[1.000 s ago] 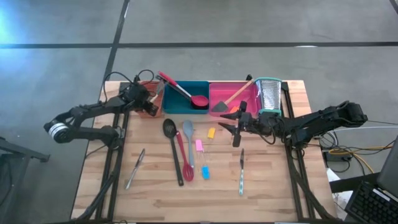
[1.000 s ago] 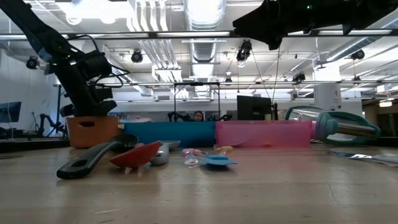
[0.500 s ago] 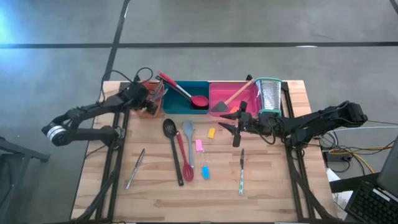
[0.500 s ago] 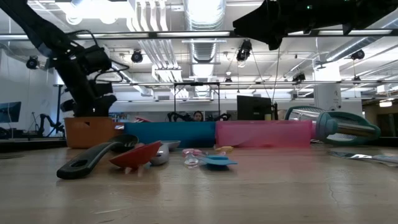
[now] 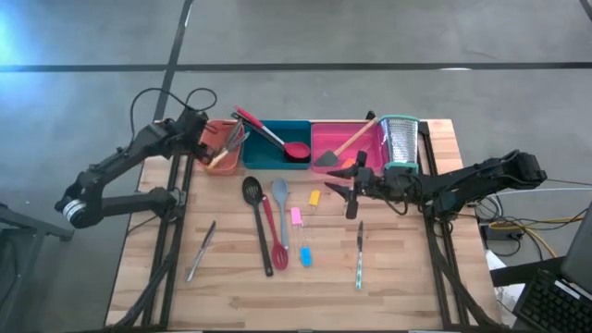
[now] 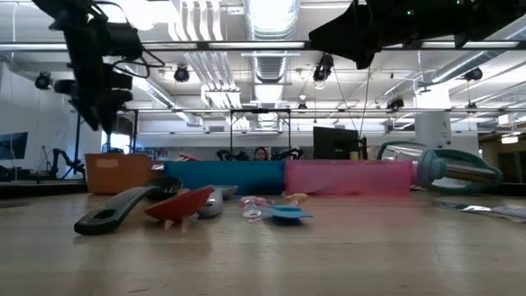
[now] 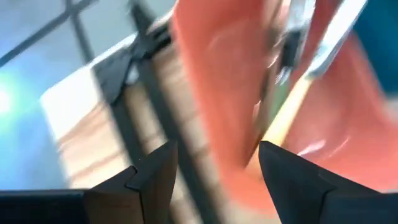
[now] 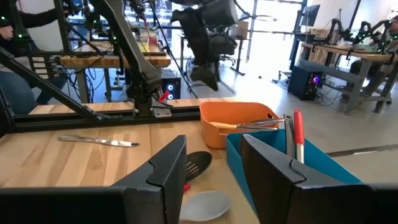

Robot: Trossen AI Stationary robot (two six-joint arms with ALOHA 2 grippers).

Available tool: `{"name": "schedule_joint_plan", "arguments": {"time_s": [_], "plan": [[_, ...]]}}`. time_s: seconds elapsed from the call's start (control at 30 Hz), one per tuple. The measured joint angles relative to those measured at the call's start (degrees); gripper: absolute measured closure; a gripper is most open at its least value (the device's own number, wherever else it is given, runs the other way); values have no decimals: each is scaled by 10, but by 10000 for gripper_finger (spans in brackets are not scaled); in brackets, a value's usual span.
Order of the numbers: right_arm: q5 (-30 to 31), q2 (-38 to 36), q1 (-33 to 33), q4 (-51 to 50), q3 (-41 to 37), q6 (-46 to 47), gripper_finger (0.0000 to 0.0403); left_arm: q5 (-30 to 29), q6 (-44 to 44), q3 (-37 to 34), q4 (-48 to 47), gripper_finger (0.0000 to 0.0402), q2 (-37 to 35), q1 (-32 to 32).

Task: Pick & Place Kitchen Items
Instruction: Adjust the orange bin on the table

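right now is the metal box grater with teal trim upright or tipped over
Tipped over. The metal box grater with teal trim lies on its side in the low view, resting beside the pink rectangular tray's right end.

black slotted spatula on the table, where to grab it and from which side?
Grip the black slotted spatula on its straight handle, about halfway along, coming straight down from above with the jaws across it. It lies flat, and the red spatula runs close along its right, so drop one finger into that narrow gap carefully. The wide head offers no slim grip.

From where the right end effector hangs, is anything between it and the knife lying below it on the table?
Nothing visible. The right end effector hangs open above bare wood, and the knife lies nearer the table's front edge, with only clear tabletop between them.
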Motion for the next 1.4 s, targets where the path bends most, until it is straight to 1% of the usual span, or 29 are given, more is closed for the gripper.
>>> {"name": "schedule_joint_plan", "arguments": {"time_s": [0.07, 0.17, 0.23, 0.3, 0.43, 0.63, 0.83, 0.93, 1.03, 1.13, 1.27, 1.4], "plan": [[0, 0, 0, 0, 0, 3, 261, -41, -30, 2, -45, 173, 0, -1], [0, 0, 0, -1, 0, 8, 266, -117, -60, -12, -75, 173, 2, -1], [0, 0, 0, -1, 0, 8, 269, -141, -77, -28, -78, 173, 4, 0], [0, 0, 0, -1, 0, 9, 271, -140, -82, -42, -66, 173, 12, 0], [0, 0, 0, -1, 0, 8, 268, -143, -84, -38, -63, 173, 38, 0], [2, 0, 0, -1, 0, 9, 264, -140, -84, -38, -63, 173, 91, 0], [5, 0, 0, -2, 0, 9, 273, -144, -86, -31, -49, 174, 151, 0], [5, 0, 0, -2, 0, 9, 277, -150, -128, -30, -16, 174, 167, 0], [5, 0, 0, -4, 0, 11, 280, -149, -143, -31, -10, 174, 173, 0], [5, 0, 0, -5, 0, 11, 280, -127, -141, -31, -9, 174, 172, 0], [5, 0, 0, -5, 0, 11, 275, -64, -136, -32, 15, 175, 161, -2], [5, 0, 0, -5, 0, 13, 269, -56, -134, -34, 21, 175, 148, -2]]}}
